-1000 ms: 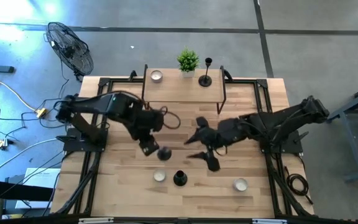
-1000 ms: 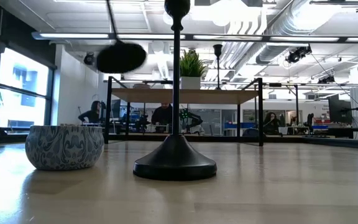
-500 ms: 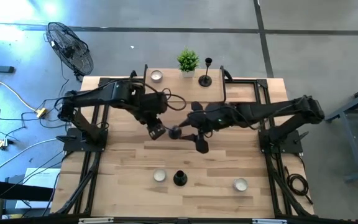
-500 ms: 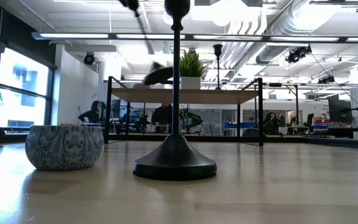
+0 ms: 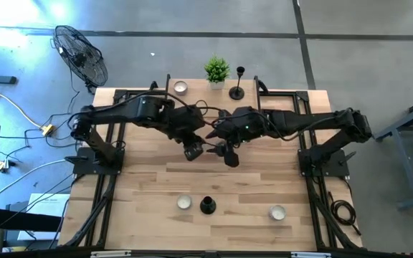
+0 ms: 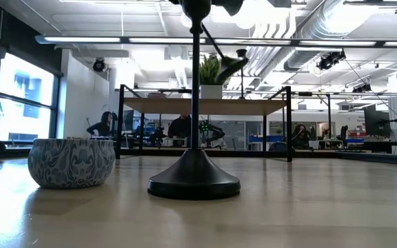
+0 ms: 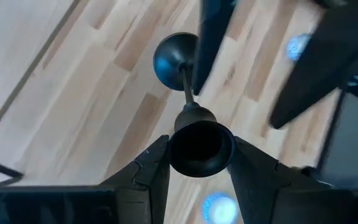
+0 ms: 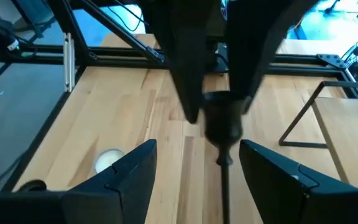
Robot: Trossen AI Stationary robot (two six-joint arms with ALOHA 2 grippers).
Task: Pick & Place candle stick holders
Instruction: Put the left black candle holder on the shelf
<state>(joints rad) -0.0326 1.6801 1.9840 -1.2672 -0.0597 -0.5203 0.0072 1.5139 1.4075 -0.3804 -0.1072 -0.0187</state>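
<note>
High view: over the pale plank table [image 5: 142,215], the left claw [image 5: 194,151] and right claw [image 5: 226,153] meet near centre, a candlestick [image 5: 210,151] between them. Another holder [image 5: 207,206] stands at six o'clock, a third [image 5: 237,90] on the shelf [image 5: 214,107] at twelve.

Low view: the near holder's flared matte base [image 6: 194,182] sits beside a patterned bowl [image 6: 72,162].

Left wrist view: the left claw clamps the candlestick's round cup [image 7: 201,148].

Right wrist view: the right claw's fingers [image 8: 129,171] stand apart, holding nothing.

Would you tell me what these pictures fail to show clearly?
- High view: the held candle holder is lost between the dark left gripper and right gripper.
- Right wrist view: its base is cut off by the bottom edge.
- Low view: the top of the front candle holder is cut off.
</note>
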